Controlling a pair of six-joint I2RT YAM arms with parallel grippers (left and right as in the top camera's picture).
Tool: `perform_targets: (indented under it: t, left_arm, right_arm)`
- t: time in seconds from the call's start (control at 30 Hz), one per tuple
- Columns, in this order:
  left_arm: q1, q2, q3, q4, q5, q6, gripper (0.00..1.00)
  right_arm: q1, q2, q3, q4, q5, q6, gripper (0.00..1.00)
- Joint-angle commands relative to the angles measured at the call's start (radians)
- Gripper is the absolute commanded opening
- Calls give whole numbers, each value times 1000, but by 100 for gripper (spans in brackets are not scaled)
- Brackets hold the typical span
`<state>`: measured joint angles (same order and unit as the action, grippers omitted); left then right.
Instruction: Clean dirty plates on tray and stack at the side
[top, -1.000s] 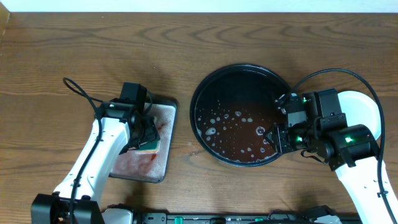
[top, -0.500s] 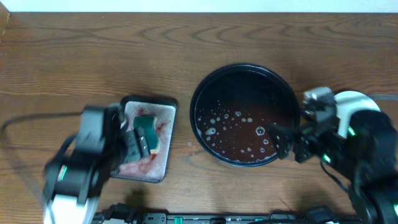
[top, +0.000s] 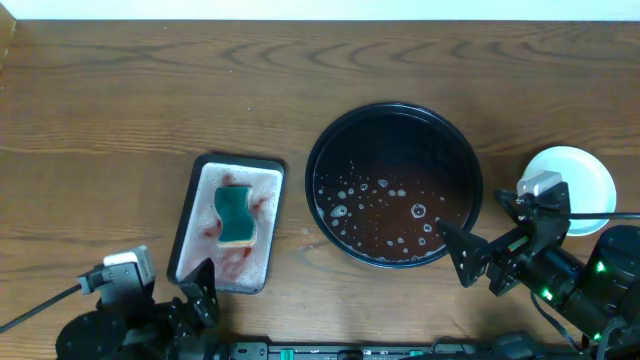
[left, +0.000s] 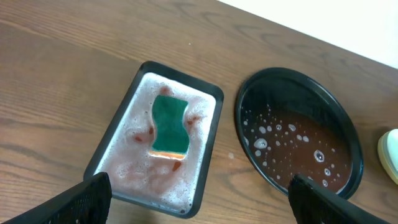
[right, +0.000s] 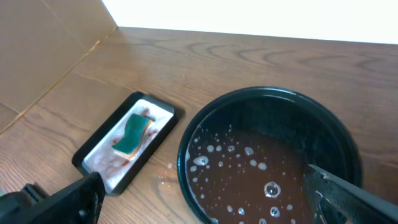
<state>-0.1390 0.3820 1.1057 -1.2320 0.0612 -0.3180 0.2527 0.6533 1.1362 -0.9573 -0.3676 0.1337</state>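
The round black tray (top: 312, 170) holds brown soapy water with bubbles and no plate. A stack of pale plates (top: 575, 180) rests on the bare wood to its right, and its edge (left: 390, 152) shows in the left wrist view. My left gripper (left: 202, 199) is open and empty, high above the table's near edge, with one of its fingers (top: 203, 290) showing in the overhead view. Near the tray's lower right rim my right gripper (top: 480, 232) is also open and holds nothing. From the right wrist view the gripper (right: 208, 196) looks down on the tray (right: 181, 155).
A rectangular grey tray (top: 190, 215) with foamy, red-stained water lies left of the black tray. A green sponge (top: 236, 213) rests in it. A brown cardboard wall (right: 43, 50) stands at the table's far left.
Both arms have drawn back toward the near edge. The left gripper left the sponge in the rectangular tray. The right gripper moved away from the black tray's right rim. Both jaws opened wider.
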Motion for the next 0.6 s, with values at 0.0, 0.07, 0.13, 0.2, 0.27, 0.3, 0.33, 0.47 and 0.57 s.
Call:
perform_targets:
  t: [0.0, 0.07, 0.13, 0.2, 0.27, 0.3, 0.33, 0.47, 0.57]
  left_arm:
    - [3, -5, 2, -3, -1, -12, 91]
    - [3, -5, 2, -3, -1, -12, 91]
    - [3, -5, 2, -3, -1, -12, 91]
    - [3, -5, 2, -3, -1, -12, 91]
    - [3, -5, 2, -3, -1, -12, 91]
    - [3, -5, 2, -3, -1, -12, 91]
    - [3, -5, 2, -3, -1, -12, 92]
    - [3, -5, 2, -3, -1, -12, 91]
    - [3, -5, 2, -3, -1, -12, 91]
  right_arm:
    - [-47, -51, -36, -25, 7, 12, 99]
    - [-127, -116, -84, 20, 78, -45, 99]
    - [-206, -188, -177, 148, 78, -101, 99]
    - [-250, -262, -303, 296, 47, -164, 99]
    - [-259, -343, -445, 432, 46, -177, 99]
    - [-259, -382, -508, 478, 46, -176, 99]
    - [-259, -421, -568, 502, 46, -176, 99]
    - [-258, -520, -742, 568, 76, -176, 99]
    - [-258, -576, -879, 702, 76, -176, 99]
